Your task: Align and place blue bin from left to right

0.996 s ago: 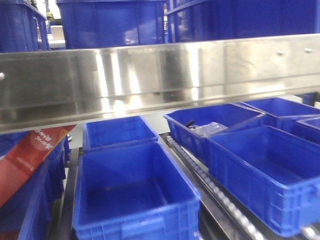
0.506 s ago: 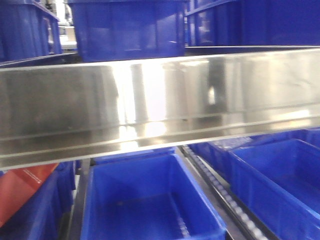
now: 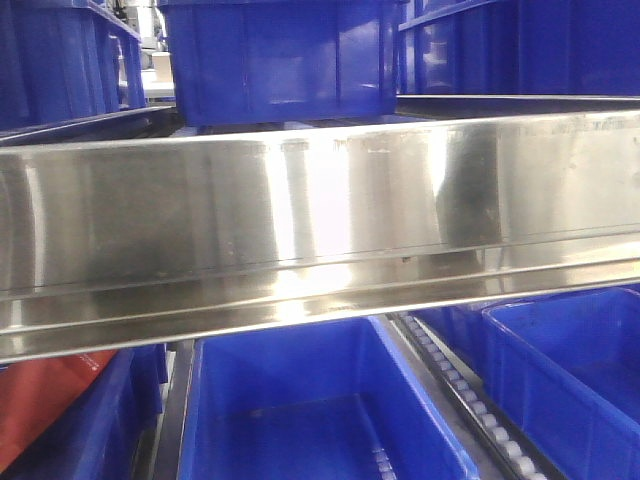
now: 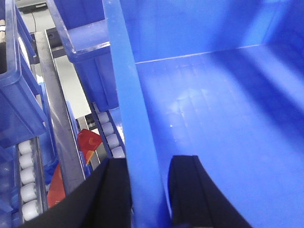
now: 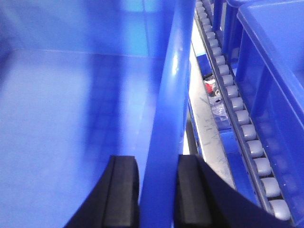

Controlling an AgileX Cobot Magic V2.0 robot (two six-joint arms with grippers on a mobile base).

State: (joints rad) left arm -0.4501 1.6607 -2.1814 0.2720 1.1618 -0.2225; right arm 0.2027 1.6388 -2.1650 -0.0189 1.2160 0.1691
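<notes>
Left gripper (image 4: 142, 166) fingers pinch the blue bin (image 4: 213, 109) by its left wall, right gripper (image 5: 156, 164) pinches the right wall, probably to keep it level beside the roller track (image 5: 237, 114).

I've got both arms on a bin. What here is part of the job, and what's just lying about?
Job: the blue bin; left gripper and right gripper, each clamped over a side wall.
Lying about: neighbouring bin, roller track, steel shelf rail, red item.
</notes>
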